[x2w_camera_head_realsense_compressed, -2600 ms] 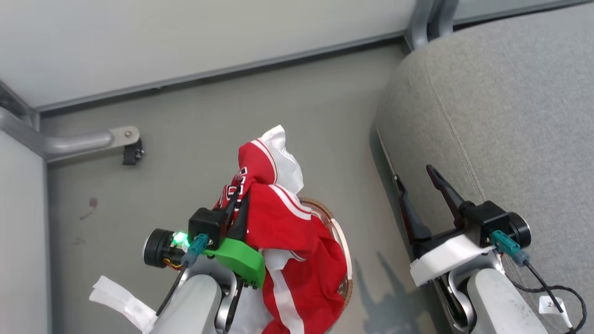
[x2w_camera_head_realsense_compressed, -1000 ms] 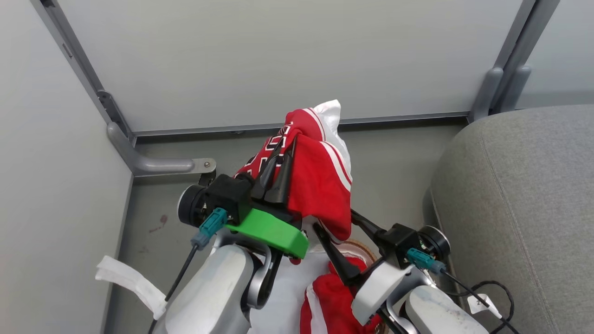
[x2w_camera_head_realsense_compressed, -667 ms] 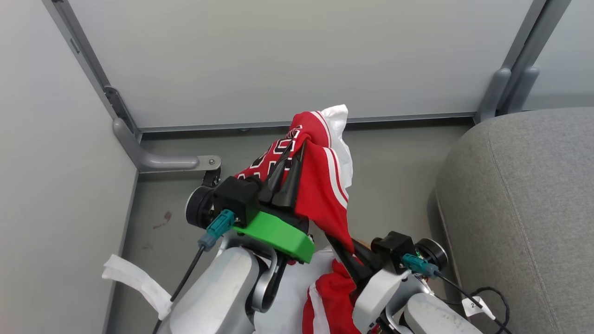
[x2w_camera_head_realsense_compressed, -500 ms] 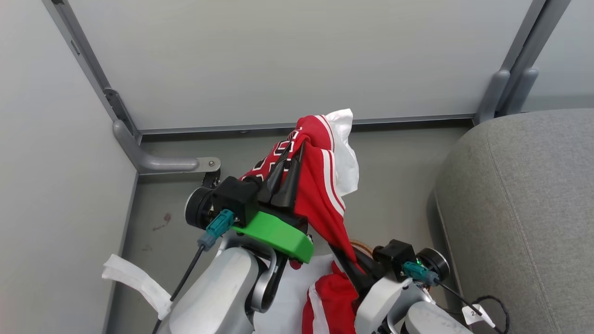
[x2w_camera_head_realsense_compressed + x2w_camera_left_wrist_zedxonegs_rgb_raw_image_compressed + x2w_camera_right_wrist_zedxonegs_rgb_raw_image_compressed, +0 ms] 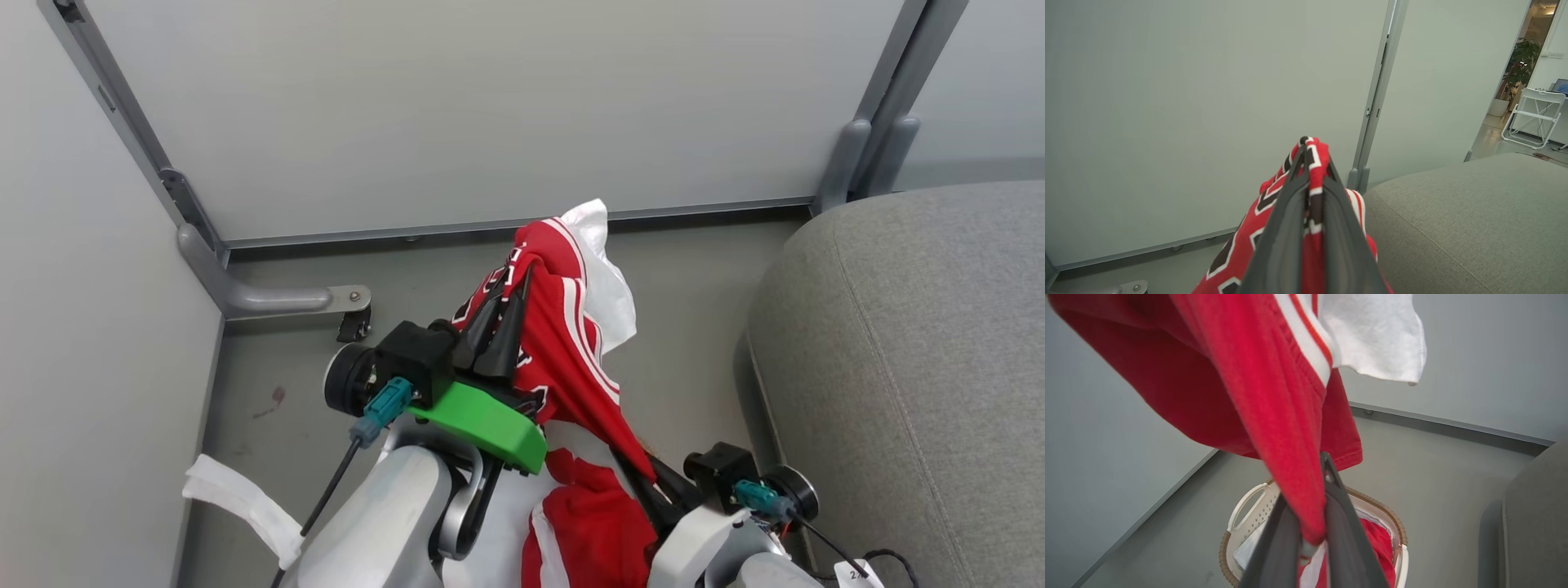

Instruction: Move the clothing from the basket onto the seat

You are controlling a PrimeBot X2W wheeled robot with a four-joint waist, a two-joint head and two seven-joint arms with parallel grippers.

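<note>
My left gripper (image 5: 521, 282) is shut on the clothing (image 5: 571, 343), a red jersey with white trim and black-and-white lettering, and holds it up above the floor. In the left wrist view the jersey (image 5: 1257, 228) is pinched between the shut left gripper (image 5: 1306, 143). Lower right, my right gripper (image 5: 649, 494) is shut on a hanging red fold (image 5: 1274, 416), gripped at the right gripper (image 5: 1312, 506). A white cloth (image 5: 608, 269) hangs with the jersey. Beneath stands the basket (image 5: 1390, 518), red cloth (image 5: 1378, 539) inside. The grey seat (image 5: 898, 367) lies to the right.
Pale partition walls close the back and left. A metal foot bracket with a caster (image 5: 294, 300) lies on the grey floor at left, and two posts (image 5: 865, 155) stand by the seat's corner. A white chair (image 5: 1535, 118) shows through a far doorway.
My right gripper has gone from open to shut on the jersey's hanging part and sits lower in the head view. The left gripper keeps its hold. The head camera has shifted slightly.
</note>
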